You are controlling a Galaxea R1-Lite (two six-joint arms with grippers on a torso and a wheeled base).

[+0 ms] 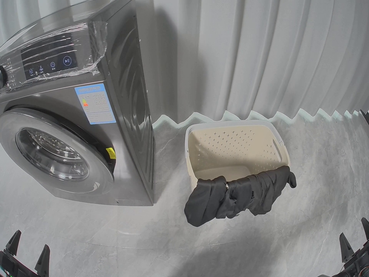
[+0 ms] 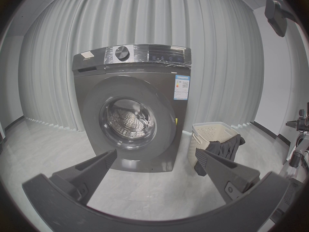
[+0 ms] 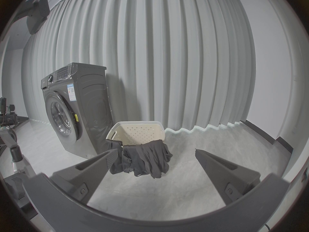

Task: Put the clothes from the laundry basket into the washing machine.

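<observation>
A pleated curtain (image 1: 250,39) is lining the room behind a marbled floor (image 1: 307,212). The washing machine (image 1: 77,135) is standing beside the laundry basket (image 1: 234,147); dark clothes (image 1: 238,197) are draping over its rim. The left gripper (image 2: 155,152) and right gripper (image 3: 156,152) are holding fingers apart.

We see a pale grey marbled floor (image 1: 238,235). On it, straight ahead of our left gripper (image 1: 30,242), stands the washing machine (image 1: 127,108). The cream laundry basket (image 1: 234,147) stands ahead of our right gripper (image 1: 353,229), off toward the left one, near the machine but apart.
</observation>
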